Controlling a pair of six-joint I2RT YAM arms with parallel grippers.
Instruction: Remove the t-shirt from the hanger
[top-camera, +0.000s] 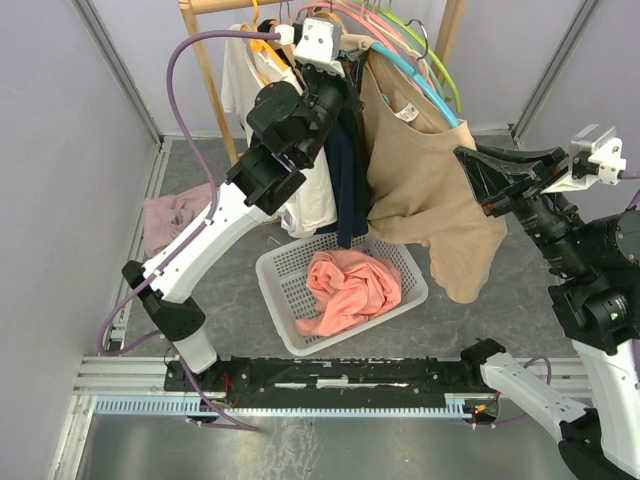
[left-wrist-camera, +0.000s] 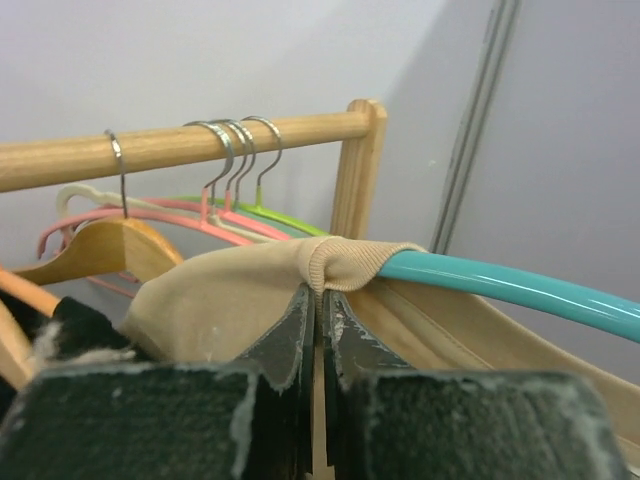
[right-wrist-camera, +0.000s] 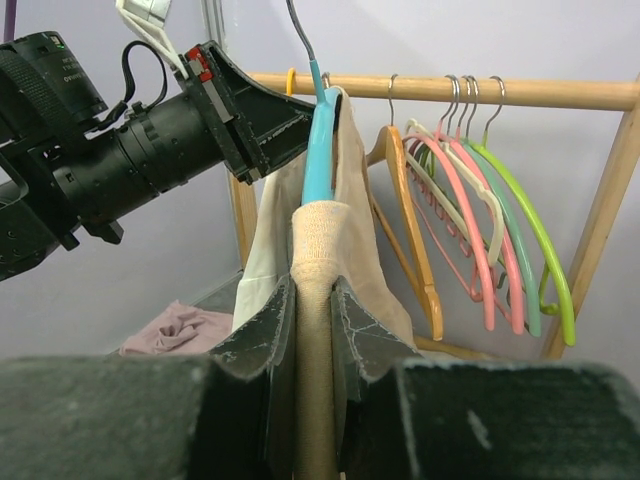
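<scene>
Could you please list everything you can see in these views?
t-shirt: one, beige, on the teal hanger
teal hanger: one, held away from the rail, inside the t-shirt
rail: one, wooden, at the back
spare hangers: several, exact count unclear, pink, green, cream and orange, on the rail
navy garment: one, hanging left of the t-shirt
white garment: one, hanging beside the navy garment
basket: one, white, below the garments
coral garment: one, crumpled in the basket
pink cloth: one, lying far left
left gripper: shut on the t-shirt collar
right gripper: shut on the t-shirt over the hanger arm
</scene>
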